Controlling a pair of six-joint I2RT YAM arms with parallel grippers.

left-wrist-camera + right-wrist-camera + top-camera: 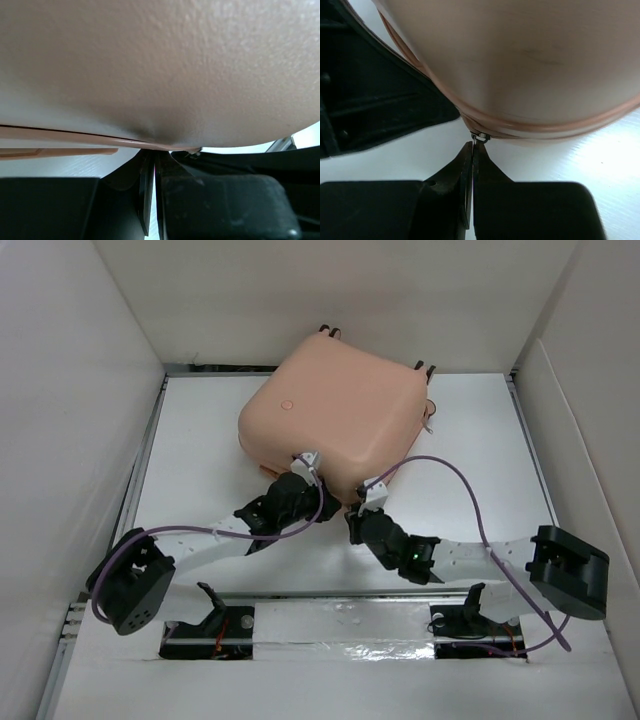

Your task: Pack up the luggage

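The luggage (pixel 335 405) is a salmon-pink hard-shell suitcase lying shut on the white table, with a round mark (pixel 286 403) on its top and black wheels (pixel 327 331) at its far side. My left gripper (pixel 308 462) is at its near edge. In the left wrist view the shell (pixel 160 65) fills the top and the shut left gripper (pixel 154 152) presses its tips against the seam; whether anything is pinched is hidden. My right gripper (pixel 370 485) is at the near corner. It is shut (pixel 472 145) on the small metal zipper pull (pixel 480 136) under the shell (pixel 530 60).
White walls enclose the table (pixel 200 440) on the left, back and right. A purple cable (pixel 470 490) arcs above the right arm. The left arm's black body (pixel 370 90) sits close to the right gripper's left. Both arm bases stand at the near edge.
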